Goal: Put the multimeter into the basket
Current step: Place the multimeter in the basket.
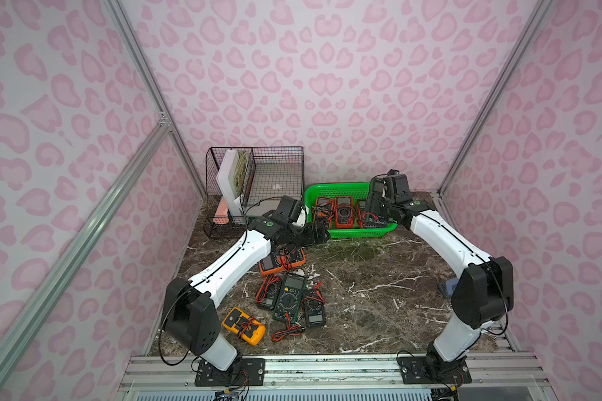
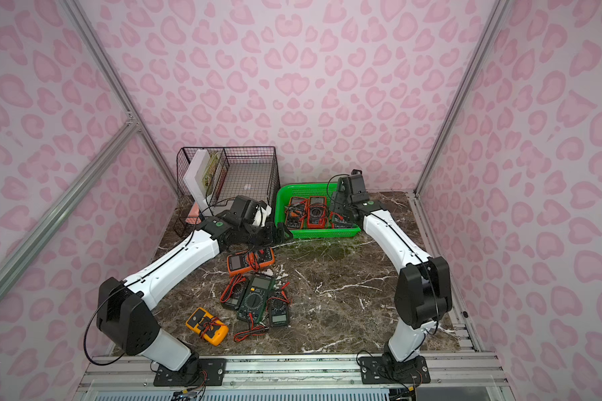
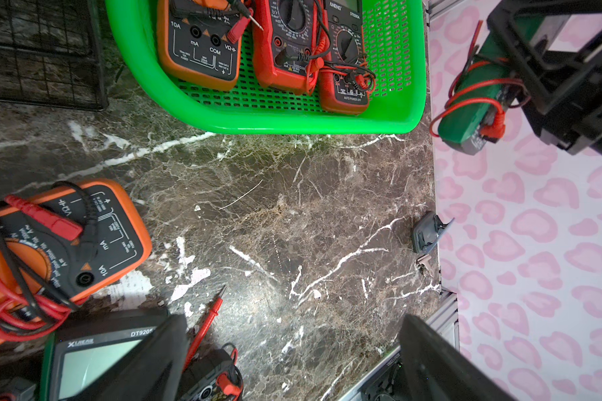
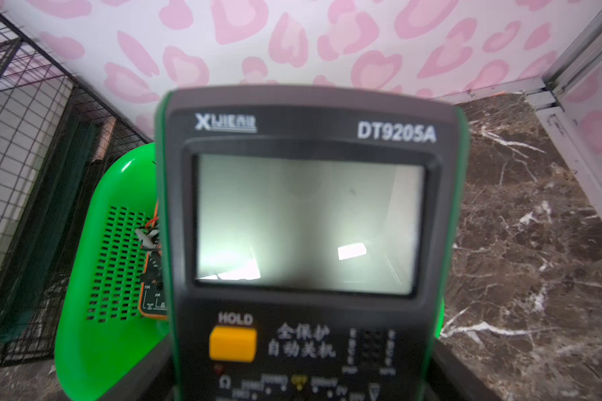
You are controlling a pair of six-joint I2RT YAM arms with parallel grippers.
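Right pincer (image 4: 299, 373) is clamped on the green multimeter (image 4: 306, 225), held above the right end of the basket (image 1: 341, 188), where room is free beside 3 meters (image 1: 343, 211). Left pincer (image 3: 292, 326), apart, hangs over bare tabletop (image 1: 379, 277) near the basket's front rim.

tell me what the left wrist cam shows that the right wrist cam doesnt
Only the left wrist view: all three multimeters lying in the green basket, an orange multimeter on the table, and the open, empty left gripper. Only the right wrist view: the face of the held green multimeter, with blank screen and yellow HOLD button. Both: the basket, the black wire organiser, the marble table, and that green multimeter, gripped by the right gripper.
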